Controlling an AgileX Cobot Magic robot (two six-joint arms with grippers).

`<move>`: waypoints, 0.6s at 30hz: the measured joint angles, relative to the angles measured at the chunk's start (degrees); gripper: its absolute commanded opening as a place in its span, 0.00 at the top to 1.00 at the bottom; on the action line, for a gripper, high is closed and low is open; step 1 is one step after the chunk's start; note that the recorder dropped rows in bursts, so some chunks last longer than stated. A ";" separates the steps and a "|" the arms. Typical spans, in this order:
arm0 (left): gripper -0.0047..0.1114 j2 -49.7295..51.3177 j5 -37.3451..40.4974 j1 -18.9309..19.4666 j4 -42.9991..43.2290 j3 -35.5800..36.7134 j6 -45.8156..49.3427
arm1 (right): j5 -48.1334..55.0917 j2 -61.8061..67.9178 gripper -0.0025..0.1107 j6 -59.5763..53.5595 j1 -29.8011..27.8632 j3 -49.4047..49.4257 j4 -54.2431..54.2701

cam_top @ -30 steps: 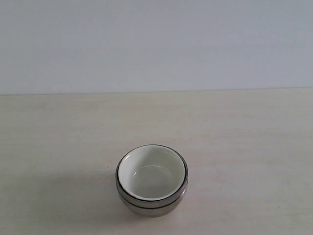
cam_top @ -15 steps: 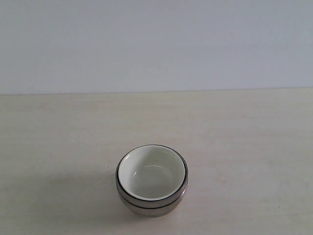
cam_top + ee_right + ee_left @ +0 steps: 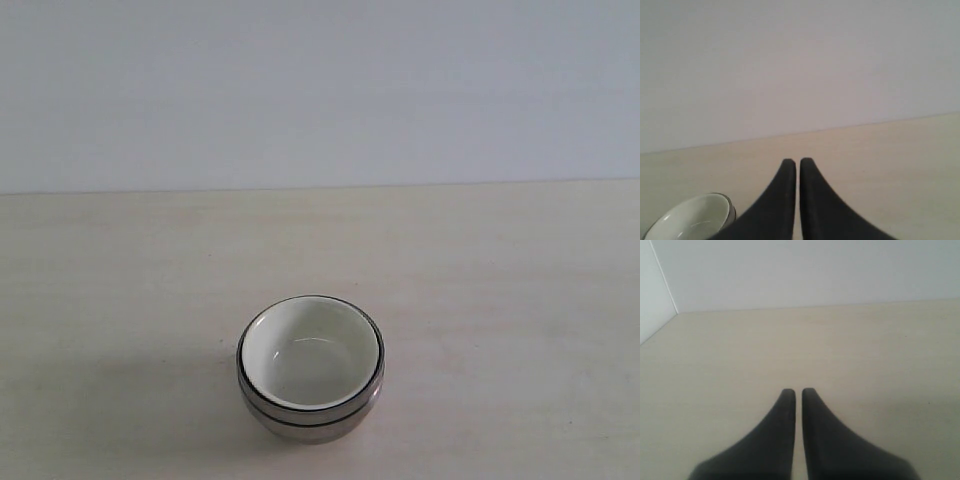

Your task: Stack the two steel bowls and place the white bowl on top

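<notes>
The white bowl (image 3: 311, 352) sits nested inside the two steel bowls (image 3: 310, 418), which form one stack near the table's front middle in the exterior view; their shiny rims and walls show below it. Neither arm appears in the exterior view. In the left wrist view my left gripper (image 3: 795, 391) is shut with nothing between its black fingers, over bare table. My right gripper (image 3: 793, 161) is likewise shut and holds nothing; the white bowl (image 3: 690, 220) in its steel rim shows beside it, apart from the fingers.
A pale wooden table (image 3: 500, 300) runs back to a plain white wall (image 3: 320, 90). In the left wrist view a wall corner (image 3: 665, 285) meets the table.
</notes>
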 measured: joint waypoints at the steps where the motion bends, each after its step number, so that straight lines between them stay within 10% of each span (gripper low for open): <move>1: 0.93 0.00 0.00 0.00 0.00 0.00 0.00 | -1.20 0.00 0.98 0.68 -1.03 1.20 -0.07; 18: 0.93 0.00 0.00 0.00 0.00 0.00 0.00 | -9.98 -0.10 0.98 3.92 -14.65 4.12 0.99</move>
